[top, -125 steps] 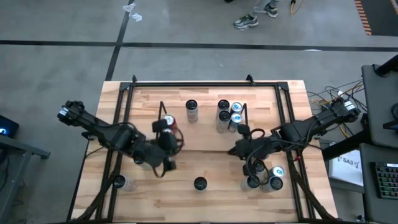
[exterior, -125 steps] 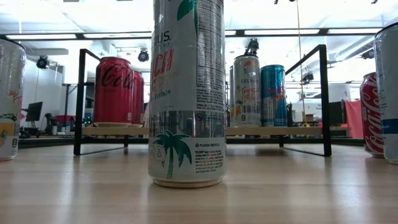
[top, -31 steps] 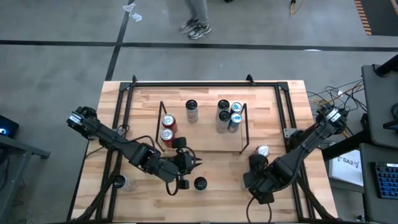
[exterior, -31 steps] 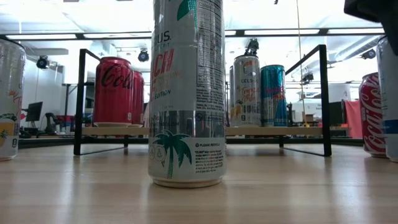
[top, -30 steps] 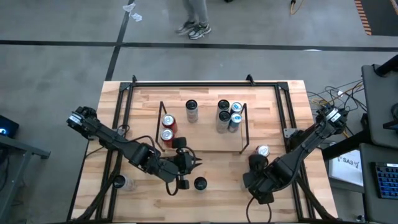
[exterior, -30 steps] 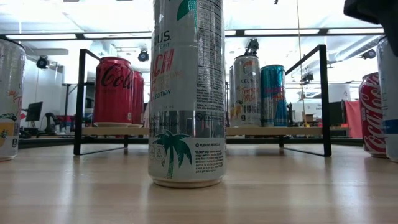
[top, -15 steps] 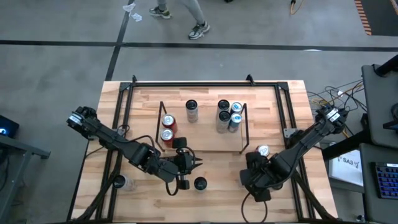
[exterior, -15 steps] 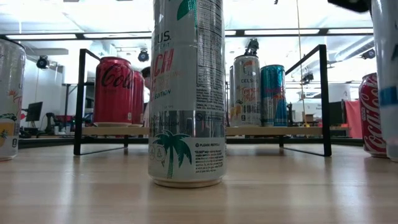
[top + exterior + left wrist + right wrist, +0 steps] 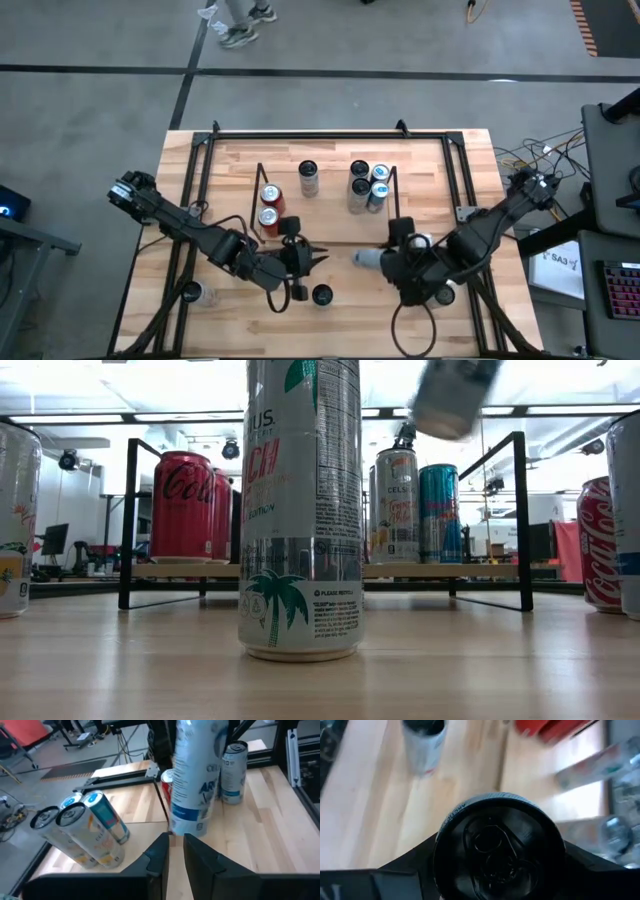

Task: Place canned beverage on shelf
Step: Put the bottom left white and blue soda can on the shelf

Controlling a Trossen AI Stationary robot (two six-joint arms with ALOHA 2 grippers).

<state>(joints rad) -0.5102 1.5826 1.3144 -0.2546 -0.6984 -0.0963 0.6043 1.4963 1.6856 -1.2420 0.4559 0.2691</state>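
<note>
My right gripper (image 9: 392, 262) is shut on a blue-and-white can (image 9: 367, 259), held high in front of the shelf's right end; the can is also in the low view (image 9: 452, 395) and the left wrist view (image 9: 197, 775). The shelf (image 9: 326, 238) has black wire end frames and a wood base. On it stand two red cans (image 9: 268, 205), a silver can (image 9: 308, 178) and a cluster of four cans (image 9: 367, 187). My left gripper (image 9: 300, 262) waits shut in the air near the shelf's front left, with a tall pale can (image 9: 321, 295) on the table beside it. My right gripper pinches the can's upper side wall (image 9: 441, 845), just below the rim, between its two fingers (image 9: 405, 875). The fingers slant down from the table's right and lie along the can from its top end. The can is lifted clear and tilted, its bottom (image 9: 357, 258) toward the left.
More cans stand at the near right (image 9: 424, 241) and near left (image 9: 195, 293). A black tubular frame (image 9: 300, 133) rims the table. A person walks beyond the far edge (image 9: 238, 20). Bare wood lies between the shelf and the near edge.
My right gripper has risen from the near-right cans with the blue-and-white can and gone toward the table's left and the shelf. It has tipped, so the can, upright on the table before, is now lifted clear and tilted.
</note>
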